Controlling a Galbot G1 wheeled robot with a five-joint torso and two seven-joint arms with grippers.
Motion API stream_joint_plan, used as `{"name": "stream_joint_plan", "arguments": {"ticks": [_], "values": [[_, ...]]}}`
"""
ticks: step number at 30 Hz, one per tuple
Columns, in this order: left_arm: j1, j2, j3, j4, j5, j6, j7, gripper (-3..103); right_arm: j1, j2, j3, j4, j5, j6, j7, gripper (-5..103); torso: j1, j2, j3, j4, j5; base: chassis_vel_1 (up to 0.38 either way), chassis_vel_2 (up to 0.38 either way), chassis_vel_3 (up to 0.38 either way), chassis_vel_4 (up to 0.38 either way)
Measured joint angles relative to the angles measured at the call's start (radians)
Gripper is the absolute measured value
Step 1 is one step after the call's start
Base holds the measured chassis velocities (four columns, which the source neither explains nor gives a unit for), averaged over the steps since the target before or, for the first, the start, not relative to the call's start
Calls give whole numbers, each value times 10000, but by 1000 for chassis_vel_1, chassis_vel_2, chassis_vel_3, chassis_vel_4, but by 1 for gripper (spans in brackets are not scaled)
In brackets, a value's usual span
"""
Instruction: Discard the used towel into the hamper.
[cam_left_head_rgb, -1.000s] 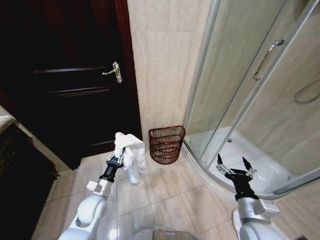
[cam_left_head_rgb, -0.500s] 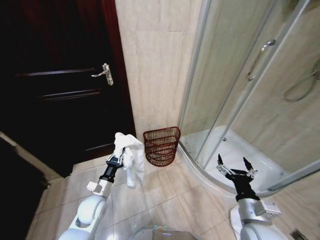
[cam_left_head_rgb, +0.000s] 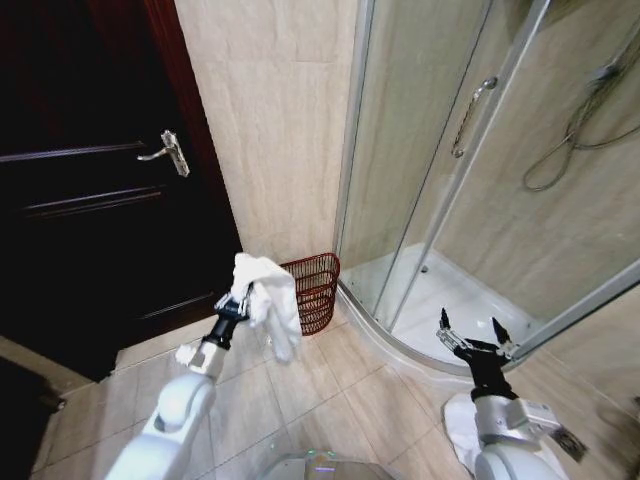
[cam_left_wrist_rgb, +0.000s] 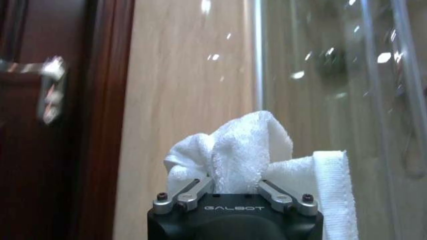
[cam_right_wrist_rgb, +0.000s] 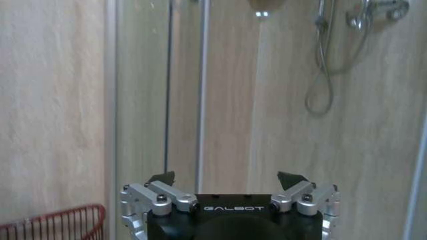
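Left gripper (cam_left_head_rgb: 240, 297), frame centre-left: jaws closed on white towel (cam_left_head_rgb: 270, 295), which bunches above the fingers and hangs down right of them. Hamper (cam_left_head_rgb: 315, 290) stands on floor tiles at the wall foot, just right of the towel. Right gripper (cam_left_head_rgb: 472, 334), lower right: jaws wide apart, holding nothing.

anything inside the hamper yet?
Nothing visible through the hamper wires in the head view; its near left part is covered by the towel, which hangs from the left tool. Right tool is open, low by the shower.
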Motion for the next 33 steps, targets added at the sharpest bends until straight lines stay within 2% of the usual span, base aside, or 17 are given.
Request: {"name": "stream_joint_plan", "arguments": {"ticks": [1, 4, 5, 8, 9, 13, 14, 16, 17, 19, 21, 24, 25, 28, 29, 31, 33], "values": [[0, 0, 0, 0, 0, 0, 0, 10, 0, 0, 0, 0, 0, 0, 0, 100, 0, 0, 0, 0, 0, 0, 0, 0, 0], [-918, 650, 244, -436, -694, 849, -52, 10, -16, 0, 18, -414, -87, -121, 18, 100, 1, 1, 1, 0, 2, 0, 0, 0, 0], [-918, 650, 244, -436, -694, 849, -52, 10, -16, 0, 18, -414, -87, -121, 18, 100, 1, 1, 1, 0, 2, 0, 0, 0, 0], [-2246, 841, 694, -337, -873, 1288, -67, 10, -116, 0, 30, -715, -299, -17, -19, 100, 1, 1, 3, 5, 0, 0, 0, 0, 0], [-2246, 841, 694, -337, -873, 1288, -67, 10, -116, 0, 30, -715, -299, -17, -19, 100, 1, 1, 3, 5, 0, 0, 0, 0, 0], [-4705, 1101, 1740, 441, -1442, 1420, -359, 10, -243, 0, 125, -744, -339, 231, -123, 100, 2, 2, 3, -1, 2, 0, 0, 0, 0], [-4705, 1101, 1740, 441, -1442, 1420, -359, 10, -243, 0, 125, -744, -339, 231, -123, 100, 2, 2, 3, -1, 2, 0, 0, 0, 0], [-5909, 1196, 2347, 956, -1770, 1408, -425, 10, -244, 0, 181, -715, -331, 307, -151, 100, 2, 3, 3, 1, -1, 0, 0, 0, 0], [-5909, 1196, 2347, 956, -1770, 1408, -425, 10, -244, 0, 181, -715, -331, 307, -151, 100, 2, 3, 3, 1, -1, 0, 0, 0, 0], [-7201, 1042, 3195, 1827, -2028, 1257, -480, 10, -198, 0, 206, -662, -324, 338, -155, 100, 2, 4, 3, 5, 4, 0, 0, 0, 0], [-7623, 908, 3534, 2247, -2070, 1149, -509, 10, -181, 0, 206, -629, -322, 339, -155, 100, 2, 4, 3, 6, 4, 0, 0, 0, 0], [-9581, -79, 5112, 4844, -2053, 199, -671, 10, -99, -1, 217, -401, -261, 309, -159, 100, 3, 4, 5, 0, 1, 0, 0, 0, 0], [-9581, -79, 5112, 4844, -2053, 199, -671, 10, -99, -1, 217, -401, -261, 309, -159, 100, 3, 4, 5, 0, 1, 0, 0, 0, 0], [-10627, -801, 5931, 6710, -1807, -618, -649, 10, -92, 0, 333, -279, -105, 318, -161, 100, 4, 4, 5, -4, 7, 0, 0, 0, 0], [-10627, -801, 5931, 6710, -1807, -618, -649, 10, -92, 0, 333, -279, -105, 318, -161, 100, 4, 4, 5, -4, 7, 0, 0, 0, 0], [-11028, -1287, 6282, 7966, -1352, -1166, -576, 10, -169, 0, 481, -258, 71, 502, -190, 100, 5, 3, 6, -4, 2, 0, 0, 0, 0], [-11065, -1443, 6328, 8325, -1081, -1342, -570, 10, -202, 0, 528, -273, 132, 602, -215, 100, 5, 4, 5, -2, 2, 0, 0, 0, 0]]}}
